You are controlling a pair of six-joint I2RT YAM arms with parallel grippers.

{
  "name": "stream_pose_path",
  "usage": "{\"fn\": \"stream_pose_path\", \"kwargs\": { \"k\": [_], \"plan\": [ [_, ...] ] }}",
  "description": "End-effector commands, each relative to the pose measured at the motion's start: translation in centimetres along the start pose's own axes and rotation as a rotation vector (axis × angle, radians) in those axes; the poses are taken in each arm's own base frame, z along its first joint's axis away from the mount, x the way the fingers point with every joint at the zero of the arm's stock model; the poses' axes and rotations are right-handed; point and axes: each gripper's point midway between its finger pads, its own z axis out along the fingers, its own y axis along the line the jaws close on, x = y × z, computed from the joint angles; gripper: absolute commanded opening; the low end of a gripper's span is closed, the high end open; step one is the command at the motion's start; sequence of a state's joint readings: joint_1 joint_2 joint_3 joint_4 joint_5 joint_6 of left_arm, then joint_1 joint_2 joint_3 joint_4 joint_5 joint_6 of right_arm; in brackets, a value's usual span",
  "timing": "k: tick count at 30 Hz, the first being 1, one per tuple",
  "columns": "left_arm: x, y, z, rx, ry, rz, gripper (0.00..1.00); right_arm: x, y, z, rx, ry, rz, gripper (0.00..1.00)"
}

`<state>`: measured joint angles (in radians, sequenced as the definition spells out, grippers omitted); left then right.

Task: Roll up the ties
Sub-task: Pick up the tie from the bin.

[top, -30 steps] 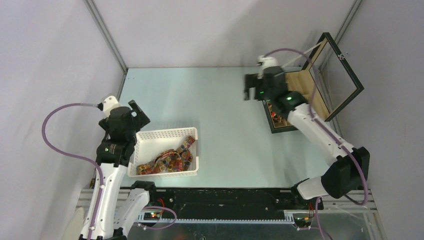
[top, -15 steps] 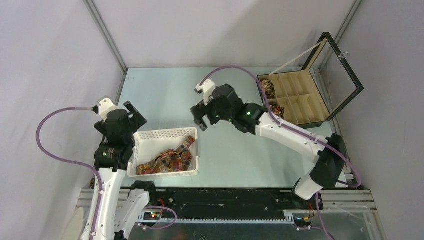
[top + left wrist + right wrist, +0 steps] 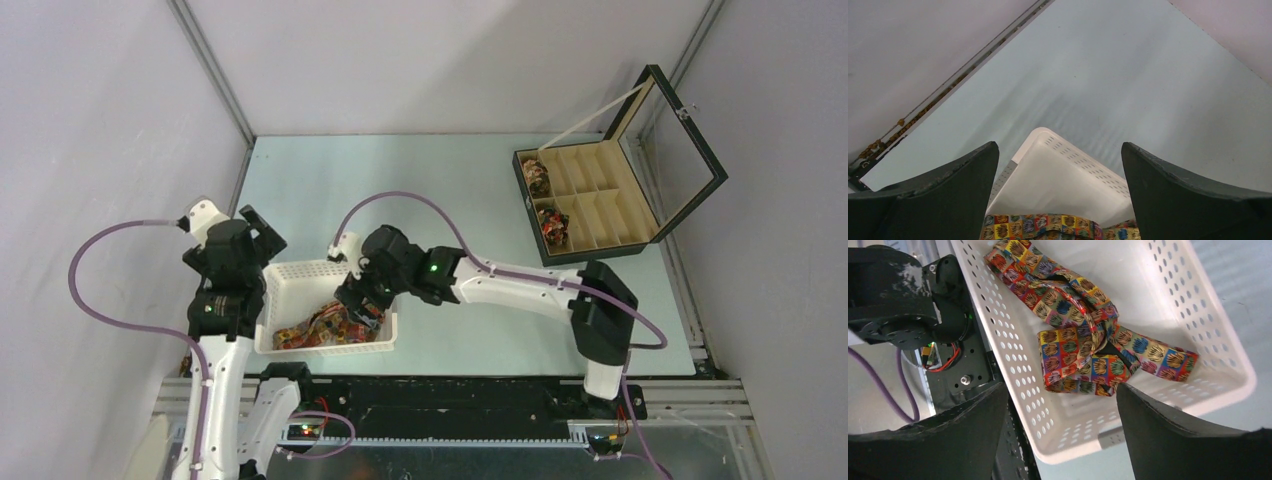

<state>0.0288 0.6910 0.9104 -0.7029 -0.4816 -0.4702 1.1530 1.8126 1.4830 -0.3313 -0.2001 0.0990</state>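
**Right arm poised over the loose ties in the basket**

The loose ties (image 3: pixel 335 322) lie in a tangled heap inside the white basket (image 3: pixel 310 268), which sits on the counter at the near left. The heap fills the near half of the basket. Its long axis runs roughly left to right, with one strip climbing toward the far-right corner.

The right gripper (image 3: pixel 362 296) hangs over the basket's right end, its fingers spread wide with nothing between them. In the right wrist view the folded bundle of ties (image 3: pixel 1083 355) sits directly ahead of the right gripper (image 3: pixel 1062 387), just beyond the fingertips and centred in the gap. Its strips lie slantwise across the line of the fingers.

The left gripper (image 3: pixel 258 228) sits just beyond the basket's far-left corner, fingers fully apart and empty. Its own camera catches only an edge of tie (image 3: pixel 1038 226).

The right arm is plainly the nearer one, so the pick looks to be its job: a short drop straight onto the bundle.

Two coiled ties (image 3: pixel 545 200) already rest in the open black box (image 3: pixel 625 205) at the far right.
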Motion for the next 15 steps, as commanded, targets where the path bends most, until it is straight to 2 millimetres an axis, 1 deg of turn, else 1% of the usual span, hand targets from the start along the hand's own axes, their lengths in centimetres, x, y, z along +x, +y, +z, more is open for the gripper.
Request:
{"fn": "stream_pose_path", "kwargs": {
  "k": [1,2,3,4,6,10,15],
  "plan": [
    [-0.4,0.1,-0.3,0.011,-0.016,-0.021,1.00,-2.3,0.6,2.0,-0.021,-0.073,0.012,0.79],
    [-0.5,0.2,-0.3,0.009,-0.019,-0.024,1.00,-2.4,0.8,2.4,-0.025,-0.077,0.009,0.77],
    [-0.5,0.3,-0.3,0.007,-0.021,-0.027,1.00,-1.6,0.6,3.3,-0.024,-0.057,0.011,0.73],
    [-0.5,0.3,-0.3,0.007,-0.022,-0.031,1.00,-1.8,0.6,3.7,-0.025,-0.058,0.008,0.70],
    [-0.4,0.2,-0.2,0.013,-0.020,-0.034,1.00,-0.5,0.2,5.5,-0.019,-0.026,0.013,0.67],
    [-0.6,0.5,0.0,0.002,-0.019,-0.041,1.00,0.1,-0.6,7.3,0.006,-0.019,0.015,0.64],
    [-0.7,1.0,0.1,-0.015,-0.024,-0.052,1.00,0.1,-0.8,8.5,0.017,-0.044,-0.002,0.64]
  ]
}}
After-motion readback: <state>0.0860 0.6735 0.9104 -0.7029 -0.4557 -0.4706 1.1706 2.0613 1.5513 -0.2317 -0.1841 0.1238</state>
